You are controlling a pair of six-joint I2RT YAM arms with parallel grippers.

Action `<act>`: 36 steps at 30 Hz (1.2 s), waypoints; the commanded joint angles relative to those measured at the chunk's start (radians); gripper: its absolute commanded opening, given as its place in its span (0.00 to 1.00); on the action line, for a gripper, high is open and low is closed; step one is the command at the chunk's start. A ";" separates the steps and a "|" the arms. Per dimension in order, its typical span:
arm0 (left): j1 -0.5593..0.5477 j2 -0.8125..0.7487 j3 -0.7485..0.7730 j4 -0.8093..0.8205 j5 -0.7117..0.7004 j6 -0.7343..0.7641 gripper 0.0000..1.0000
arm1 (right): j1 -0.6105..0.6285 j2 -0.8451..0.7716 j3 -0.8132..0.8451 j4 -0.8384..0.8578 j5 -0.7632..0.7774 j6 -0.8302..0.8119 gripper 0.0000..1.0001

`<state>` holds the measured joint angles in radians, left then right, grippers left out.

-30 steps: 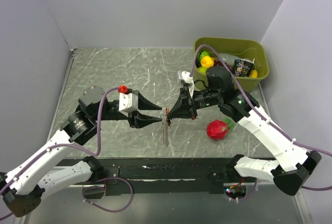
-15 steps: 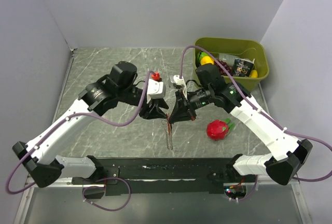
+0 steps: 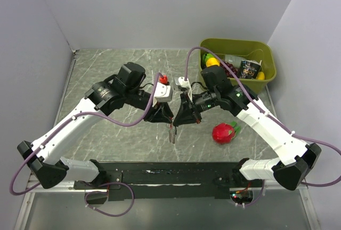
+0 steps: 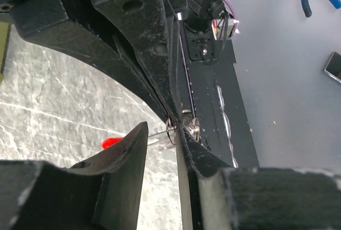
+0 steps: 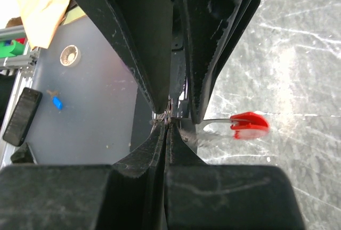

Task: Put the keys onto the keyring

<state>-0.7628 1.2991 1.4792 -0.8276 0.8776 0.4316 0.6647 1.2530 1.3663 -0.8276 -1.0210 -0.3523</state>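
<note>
Red fruit [image 3: 223, 133], green bin [image 3: 237, 41].

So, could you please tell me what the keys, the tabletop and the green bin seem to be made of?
As they look: the keys have a red head, likely plastic, on a thin silvery blade glinting like bare metal; the tabletop is grey with pale veins, stone or a printed laminate; the green bin is smooth, evenly olive, probably moulded plastic.

red-and-silver keys [image 5: 248, 124], grey marbled table [image 3: 106, 73]
</note>
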 commanded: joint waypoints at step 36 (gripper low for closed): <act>0.002 -0.323 -0.483 0.881 -0.187 -0.463 0.01 | -0.031 -0.221 -0.138 0.297 0.136 0.142 0.63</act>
<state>-0.7624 1.0397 1.0473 -0.2222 0.7551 0.1081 0.6479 1.0710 1.2350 -0.6270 -0.9054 -0.2420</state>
